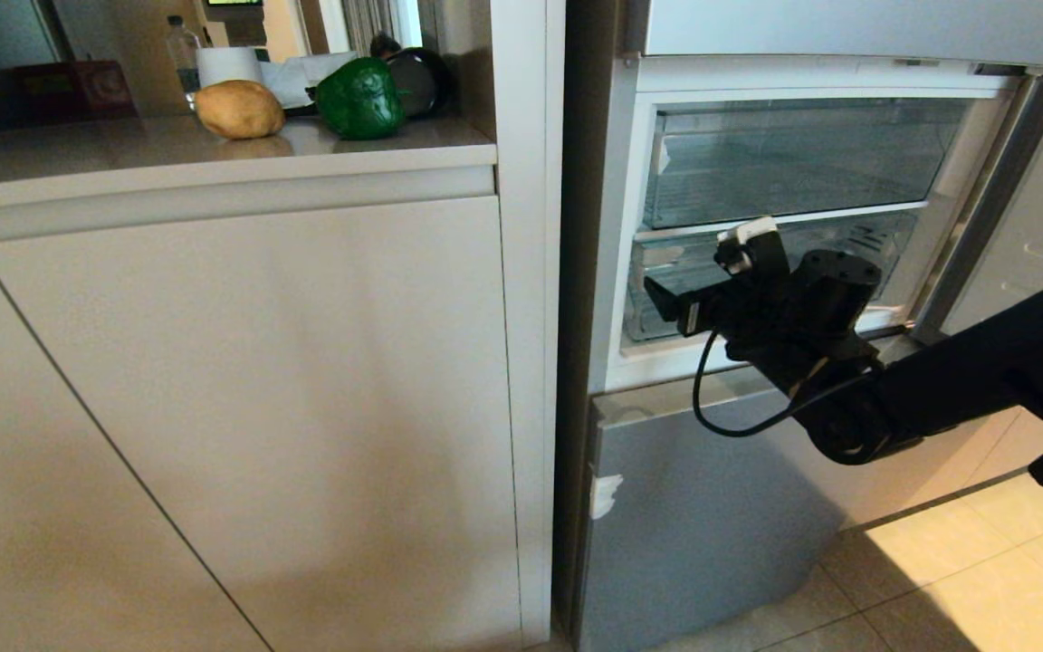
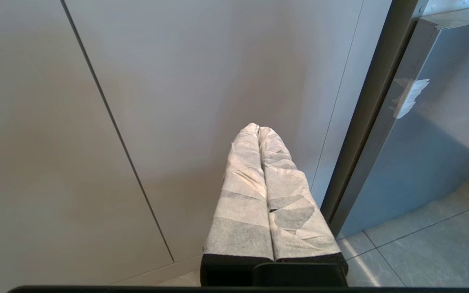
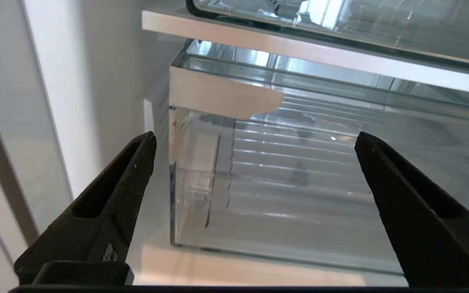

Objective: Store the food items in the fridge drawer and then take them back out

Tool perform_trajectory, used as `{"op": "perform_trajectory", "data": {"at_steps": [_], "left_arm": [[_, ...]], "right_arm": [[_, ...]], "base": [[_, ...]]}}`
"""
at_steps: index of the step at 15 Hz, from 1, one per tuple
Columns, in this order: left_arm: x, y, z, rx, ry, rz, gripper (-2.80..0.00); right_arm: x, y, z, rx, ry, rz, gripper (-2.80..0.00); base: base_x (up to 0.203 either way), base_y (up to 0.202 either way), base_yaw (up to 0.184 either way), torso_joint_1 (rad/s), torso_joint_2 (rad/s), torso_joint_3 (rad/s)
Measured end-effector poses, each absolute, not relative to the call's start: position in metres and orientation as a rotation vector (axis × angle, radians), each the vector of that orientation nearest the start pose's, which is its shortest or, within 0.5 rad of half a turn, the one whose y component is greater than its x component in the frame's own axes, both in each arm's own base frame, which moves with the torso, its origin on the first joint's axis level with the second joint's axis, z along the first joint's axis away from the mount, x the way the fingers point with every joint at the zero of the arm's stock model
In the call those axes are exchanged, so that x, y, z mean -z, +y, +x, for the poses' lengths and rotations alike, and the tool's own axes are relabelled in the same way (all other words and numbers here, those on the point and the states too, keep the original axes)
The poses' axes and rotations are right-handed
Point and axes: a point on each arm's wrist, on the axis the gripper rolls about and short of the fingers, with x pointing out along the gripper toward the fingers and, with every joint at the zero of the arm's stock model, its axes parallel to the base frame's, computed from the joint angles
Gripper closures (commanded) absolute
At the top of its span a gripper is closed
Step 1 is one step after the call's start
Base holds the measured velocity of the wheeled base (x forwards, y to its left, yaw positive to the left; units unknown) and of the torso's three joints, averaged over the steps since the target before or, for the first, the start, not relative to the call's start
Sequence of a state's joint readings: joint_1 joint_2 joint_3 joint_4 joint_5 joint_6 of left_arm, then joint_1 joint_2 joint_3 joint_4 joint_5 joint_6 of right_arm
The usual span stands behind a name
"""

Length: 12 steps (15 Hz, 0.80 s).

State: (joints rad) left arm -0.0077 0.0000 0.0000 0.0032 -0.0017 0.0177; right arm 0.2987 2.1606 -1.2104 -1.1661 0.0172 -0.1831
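Observation:
A tan potato [image 1: 239, 109] and a glossy green bell pepper [image 1: 360, 98] lie side by side on the beige counter [image 1: 123, 149], left of the fridge. The fridge's middle compartment stands open with two see-through drawers pushed in. My right arm [image 1: 802, 326] reaches to the lower fridge drawer [image 1: 847, 240]. In the right wrist view my right gripper [image 3: 255, 136] is open and empty, just in front of that drawer's [image 3: 283, 195] left front corner, without touching it. My left gripper [image 2: 258, 129] is shut, empty, low before a cabinet door.
The upper clear drawer [image 1: 793, 163] sits above the lower one. The open fridge door [image 1: 1038, 199] stands at the right. Below is the shut silver-blue panel [image 1: 712, 507]. A white paper roll [image 1: 230, 65] and a bottle [image 1: 181, 45] stand behind the food. Beige cabinet doors [image 1: 259, 407] fill the left.

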Motion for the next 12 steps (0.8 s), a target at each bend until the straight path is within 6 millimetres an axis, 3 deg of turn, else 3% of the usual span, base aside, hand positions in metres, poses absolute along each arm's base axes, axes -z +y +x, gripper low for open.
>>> {"op": "perform_trajectory", "data": {"at_steps": [12], "left_arm": [[-0.0752,0.0001,-0.0228,0.009,0.003,0.017,0.0]], "right_arm": [[-0.1691,0.1337,0.4208,-0.25,-0.25,-0.143,-2.8]], "base": [[0.0,0.0,0.0,0.0,0.0,0.0]]}}
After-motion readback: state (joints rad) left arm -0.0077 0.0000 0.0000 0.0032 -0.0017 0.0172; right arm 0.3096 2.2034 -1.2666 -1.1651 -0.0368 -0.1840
